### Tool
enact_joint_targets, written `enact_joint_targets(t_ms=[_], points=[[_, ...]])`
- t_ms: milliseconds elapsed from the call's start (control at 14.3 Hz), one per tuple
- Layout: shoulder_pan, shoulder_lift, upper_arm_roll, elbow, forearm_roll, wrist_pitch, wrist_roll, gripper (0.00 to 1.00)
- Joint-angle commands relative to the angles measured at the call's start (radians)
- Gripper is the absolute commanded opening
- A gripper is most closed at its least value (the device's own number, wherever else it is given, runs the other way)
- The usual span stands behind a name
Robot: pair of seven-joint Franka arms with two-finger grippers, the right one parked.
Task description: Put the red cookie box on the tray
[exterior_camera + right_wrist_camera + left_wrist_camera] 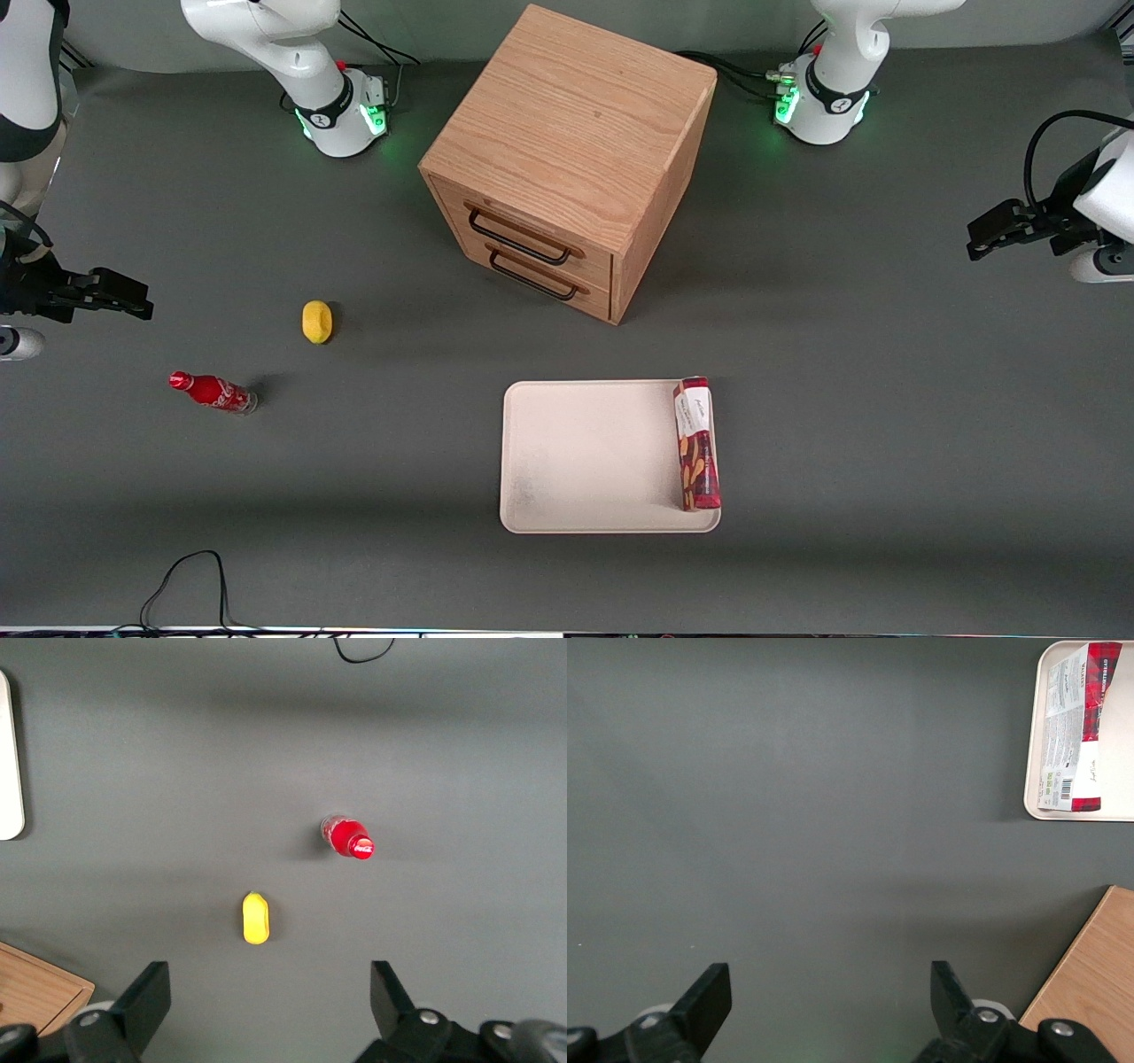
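- Grey tabletop (886,443) carries a small red soda bottle (213,392) toward the parked arm's end.
- Flat cream-white tray (585,456) holds the long red cardboard cookie box (696,443) along its edge; a bump could tip it off.
- Black end effector (974,241) hangs open, empty, well apart.

**Cut off, covered and unreadable**

In the left wrist view the frame edge cuts the tray (1035,771) and the wooden cabinet (1094,979), and only the two spread fingers (709,997) of the gripper (828,992) show. From the front, the gripper (979,241) hangs near the working arm's end of the table, its arm cropped. The box's label print and the soda bottle's (213,392) lettering are too small to read.
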State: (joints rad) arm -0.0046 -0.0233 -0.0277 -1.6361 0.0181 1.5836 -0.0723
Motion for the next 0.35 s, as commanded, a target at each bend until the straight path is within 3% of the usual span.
enact_joint_targets(t_ms=[0, 280], points=[[0.022, -0.007, -0.011, 0.015, -0.032, -0.025, 0.025, 1.00], [0.025, -0.007, -0.009, 0.013, -0.037, -0.049, 0.068, 1.00]])
